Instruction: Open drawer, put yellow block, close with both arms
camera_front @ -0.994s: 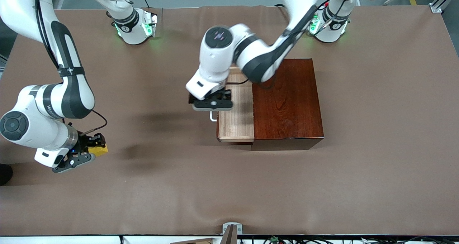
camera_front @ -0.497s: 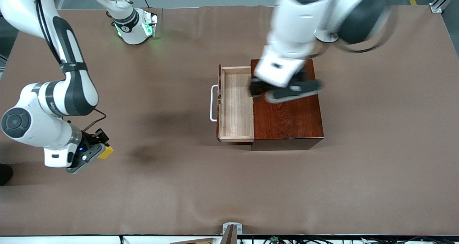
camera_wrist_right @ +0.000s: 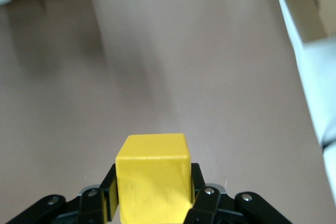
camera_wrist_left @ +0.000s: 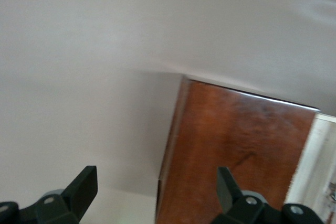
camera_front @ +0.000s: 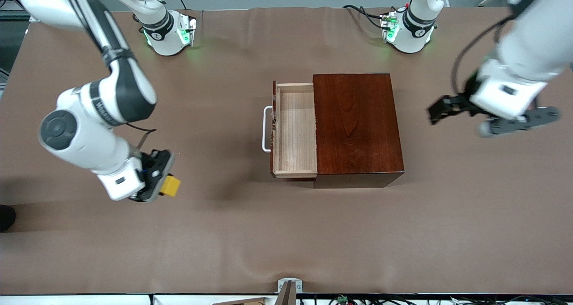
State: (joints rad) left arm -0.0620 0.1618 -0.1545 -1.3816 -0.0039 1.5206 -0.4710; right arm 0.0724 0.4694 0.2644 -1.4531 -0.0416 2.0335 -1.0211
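The right gripper [camera_front: 162, 179] hangs over the worktop [camera_front: 286, 242] toward the right arm's end, its jaws clamped on the yellow block [camera_front: 170, 185]. The drawer [camera_front: 295, 130] stands pulled out of the dark wooden box [camera_front: 356, 126], its tray bare, white handle [camera_front: 266, 129] facing the right arm's end. The left gripper [camera_front: 452, 110] hangs over the worktop beside the box, toward the left arm's end, jaws wide with nothing between them.

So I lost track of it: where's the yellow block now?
The yellow block is held in the right gripper over bare table, toward the right arm's end, well short of the open drawer.
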